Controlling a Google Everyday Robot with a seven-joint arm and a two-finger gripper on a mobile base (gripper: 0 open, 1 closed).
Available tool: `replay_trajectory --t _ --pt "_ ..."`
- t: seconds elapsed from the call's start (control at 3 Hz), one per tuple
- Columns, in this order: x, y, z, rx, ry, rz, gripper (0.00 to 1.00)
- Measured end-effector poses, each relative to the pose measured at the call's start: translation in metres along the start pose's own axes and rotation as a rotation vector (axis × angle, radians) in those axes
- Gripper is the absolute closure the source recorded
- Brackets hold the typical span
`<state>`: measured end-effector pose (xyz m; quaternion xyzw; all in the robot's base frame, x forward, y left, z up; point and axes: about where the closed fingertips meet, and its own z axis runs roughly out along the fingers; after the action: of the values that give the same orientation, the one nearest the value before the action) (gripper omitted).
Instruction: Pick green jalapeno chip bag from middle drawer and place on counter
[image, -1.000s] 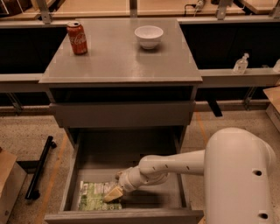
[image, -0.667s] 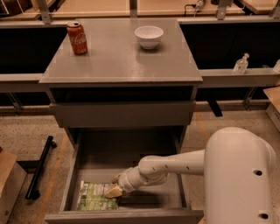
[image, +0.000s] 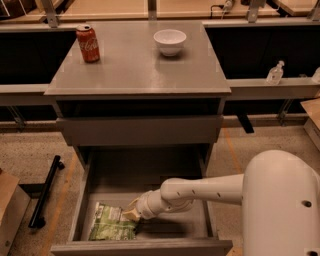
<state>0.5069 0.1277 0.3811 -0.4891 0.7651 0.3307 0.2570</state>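
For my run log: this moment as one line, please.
gripper: in open grey middle drawer, at crinkly green foil chip bag | bag: on drawer floor | flat grey counter: no bag

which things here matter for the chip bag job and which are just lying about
Part of the job: green jalapeno chip bag, lying in the open middle drawer; the tool, at the bag's right edge; the counter.
Just lying about: red cola can and white bowl on the counter; clear bottle at right; black bar on the floor.

Robot lab, wooden workbenches (image: 107, 7), tool (image: 131, 215) in drawer (image: 150, 248)
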Motion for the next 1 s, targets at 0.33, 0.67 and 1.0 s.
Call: replay_trajectory --t 0.33,0.67,1.0 --pt "-0.03 -0.014 -0.024 -0.015 -0.093 -0.017 1.0" --pt "-0.088 -0.032 -0.09 -0.072 -0.195 -0.067 1.0" --pt "-0.139 -0.029 -0.152 -0.121 -0.224 -0.136 1.0"
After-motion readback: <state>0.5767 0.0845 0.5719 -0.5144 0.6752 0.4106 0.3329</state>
